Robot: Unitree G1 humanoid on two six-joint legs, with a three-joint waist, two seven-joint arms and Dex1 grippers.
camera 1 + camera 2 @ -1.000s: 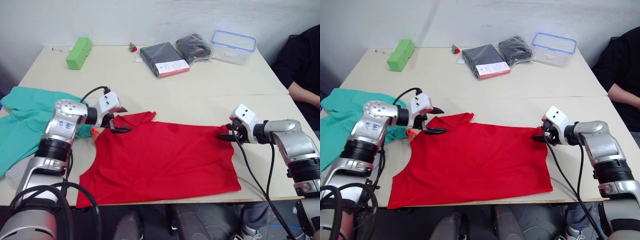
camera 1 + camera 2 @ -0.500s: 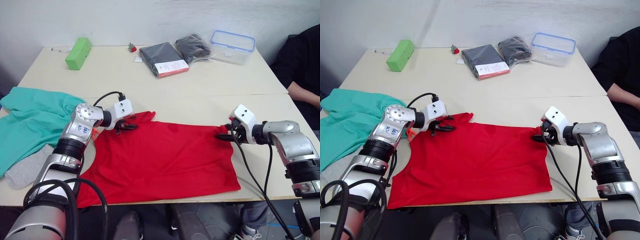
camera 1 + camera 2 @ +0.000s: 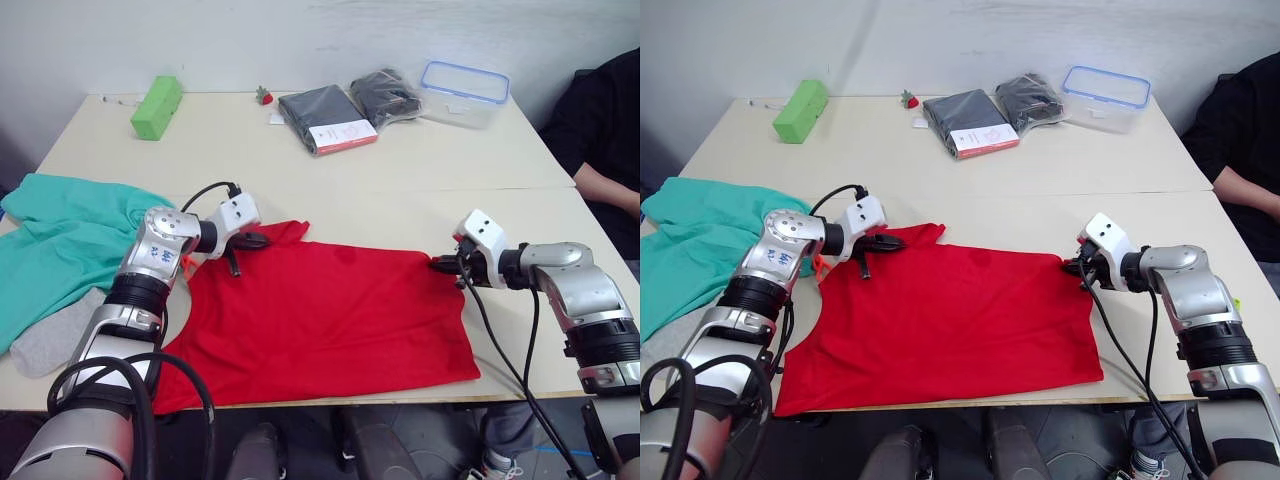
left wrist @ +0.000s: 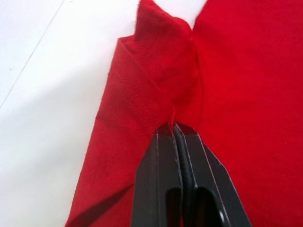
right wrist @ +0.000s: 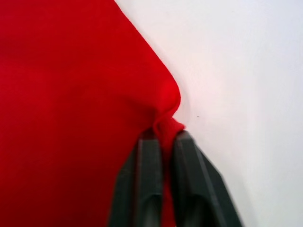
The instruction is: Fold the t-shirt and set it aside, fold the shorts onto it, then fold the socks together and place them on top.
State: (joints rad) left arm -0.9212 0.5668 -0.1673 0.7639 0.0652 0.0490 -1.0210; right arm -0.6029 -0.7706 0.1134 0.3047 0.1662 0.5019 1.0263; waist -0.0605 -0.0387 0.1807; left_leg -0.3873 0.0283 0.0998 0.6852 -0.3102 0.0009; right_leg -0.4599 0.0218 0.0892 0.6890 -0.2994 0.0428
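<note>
The red t-shirt (image 3: 330, 315) lies spread flat near the table's front edge. My left gripper (image 3: 250, 241) is shut on a fold of the shirt's far left sleeve; in the left wrist view the fingers (image 4: 161, 156) pinch a thin ridge of red cloth. My right gripper (image 3: 440, 263) is shut on the shirt's far right corner, and red cloth bunches between its fingers (image 5: 147, 161). The teal shorts (image 3: 60, 235) lie crumpled at the table's left end. A grey sock (image 3: 45, 340) sticks out from under them near the front edge.
At the back of the table stand a lime-green block (image 3: 157, 106), two dark packaged garments (image 3: 328, 118), a clear container with a blue rim (image 3: 463, 93) and a small red thing (image 3: 264, 95). A person in black (image 3: 610, 130) sits at the right.
Both grippers have shut on the t-shirt. The left one first moved right onto the sleeve. The right one stayed at the corner.
</note>
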